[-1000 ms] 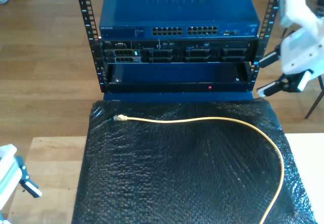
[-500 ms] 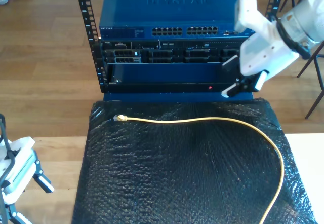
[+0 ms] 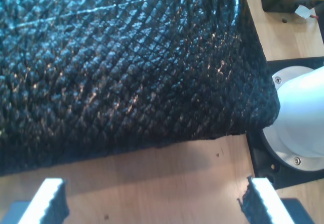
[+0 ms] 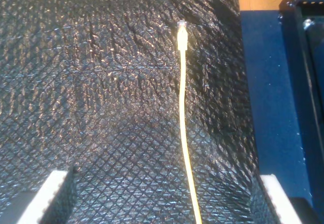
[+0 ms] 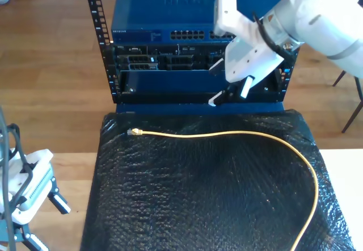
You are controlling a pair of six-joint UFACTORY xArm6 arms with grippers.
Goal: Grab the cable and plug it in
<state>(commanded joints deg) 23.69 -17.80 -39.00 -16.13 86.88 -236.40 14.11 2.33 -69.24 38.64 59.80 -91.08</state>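
The pale yellow cable (image 5: 227,133) lies loose on the black textured mat (image 5: 198,194), curving from the exterior view's lower right to its clear plug (image 5: 134,132) near the mat's far left corner. In the second wrist view the cable (image 4: 183,133) runs straight away from the jaws to the plug (image 4: 181,34). My second gripper (image 5: 218,83) hovers open in front of the rack, above the mat's far edge, holding nothing. My first gripper (image 5: 48,222) stands open and empty over the wooden table at the exterior view's lower left; in its wrist view my first gripper (image 3: 152,203) faces the mat's edge.
A blue network switch (image 5: 193,12) with a row of ports (image 5: 207,34) tops a black rack (image 5: 113,63) behind the mat. More equipment sits below it. A white arm base (image 3: 298,117) stands beside the mat. Wooden floor surrounds the rack.
My second arm has swung from the exterior view's right edge leftward across the rack front. My first arm has risen and moved rightward at the exterior view's lower left. The cable has not moved.
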